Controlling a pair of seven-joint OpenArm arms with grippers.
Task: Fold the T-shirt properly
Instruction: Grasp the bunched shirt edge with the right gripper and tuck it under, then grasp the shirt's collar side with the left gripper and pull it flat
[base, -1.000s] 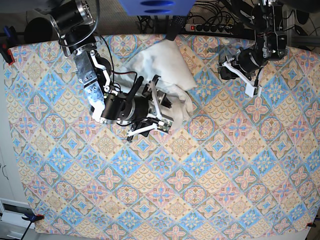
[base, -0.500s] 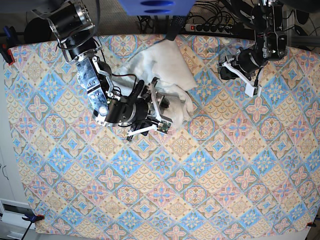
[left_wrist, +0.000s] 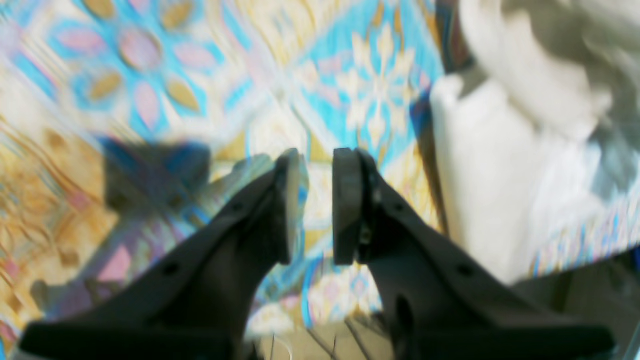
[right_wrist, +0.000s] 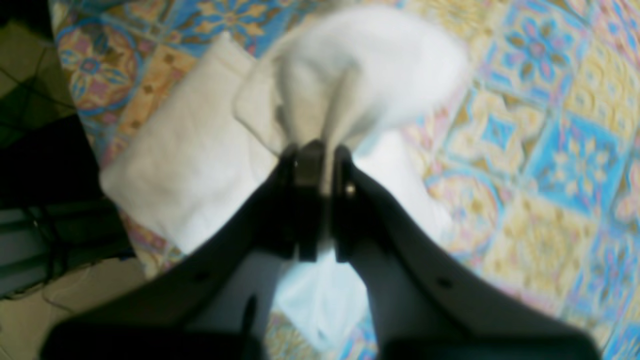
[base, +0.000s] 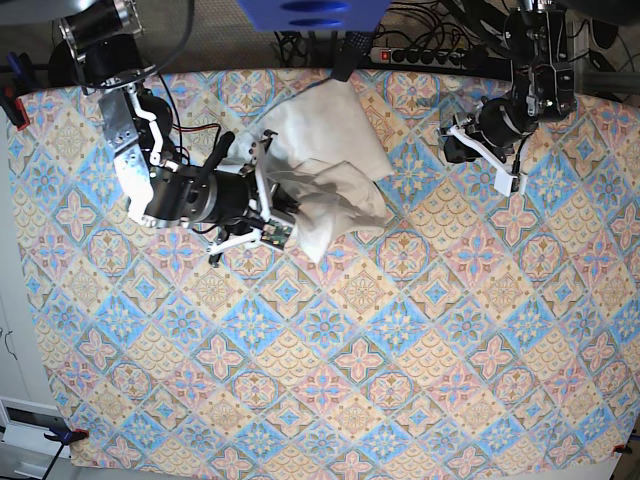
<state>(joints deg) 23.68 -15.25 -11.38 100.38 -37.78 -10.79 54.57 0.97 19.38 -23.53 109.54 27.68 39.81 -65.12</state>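
Observation:
The white T-shirt (base: 325, 140) lies bunched near the far edge of the patterned tablecloth (base: 400, 350), no print showing. My right gripper (base: 283, 207) is at its left lower side, shut on a fold of the cloth; in the right wrist view the T-shirt (right_wrist: 190, 145) fans out white above the pinching right gripper (right_wrist: 320, 165). My left gripper (base: 452, 148) hovers to the right of the shirt, apart from it. The left wrist view, blurred, shows the left gripper (left_wrist: 316, 200) slightly open with nothing between the pads, and the T-shirt (left_wrist: 490, 190) off to its right.
A power strip (base: 420, 55) with cables runs behind the table's far edge, beside a blue object (base: 310, 15). Red clamps (base: 10, 100) hold the cloth at the left edge.
My right gripper has shut on the shirt and moved left and up, dragging the cloth's lower part with it. The left arm has stayed where it was.

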